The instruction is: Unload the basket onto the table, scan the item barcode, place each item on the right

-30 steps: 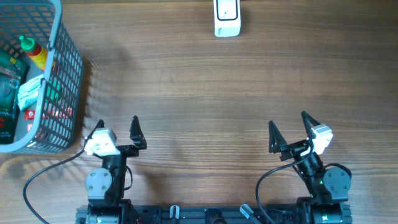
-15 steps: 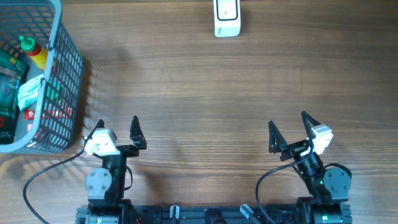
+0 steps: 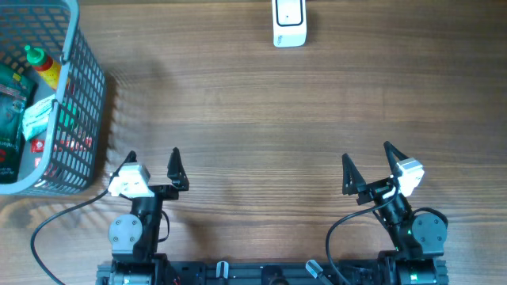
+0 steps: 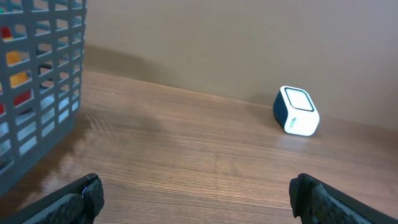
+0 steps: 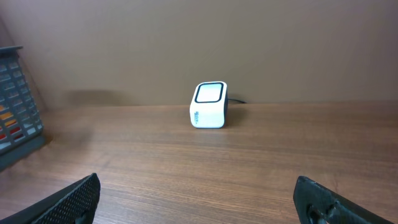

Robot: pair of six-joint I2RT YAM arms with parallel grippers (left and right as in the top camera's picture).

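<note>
A white box-shaped barcode scanner [image 3: 289, 22] with a dark-rimmed window stood at the far edge of a brown wood-grain counter [image 3: 253, 103]. Its window was angled up and toward the robot, likely so that an item's barcode could be held in front of it. A thin dark cable showed at the scanner's back. Small blue marks sat low on the scanner's front, too small to read.

Far to the left of the scanner, and nearer the robot, sat a grey plastic mesh basket [image 3: 83, 87] holding the goods to be scanned. In it were a yellow squeeze bottle with a red neck and green cap [image 3: 43, 67], dark green packets [image 3: 9, 95], a pale crumpled wrapper [image 3: 36, 119] and something red and white behind the mesh. None of their print could be read. No item was out of the basket, so the task looked not yet begun.

The left tool [image 3: 152, 154] hung well in front of the scanner and to its left, near the basket's closest corner. Its fingers were spread wide and held nothing, and it was probably placed there to reach into the basket. The right tool [image 3: 367, 152] hung well in front of the scanner and somewhat to its right, likewise wide open and holding nothing. Both pointed toward the scanner's end of the counter.
</note>
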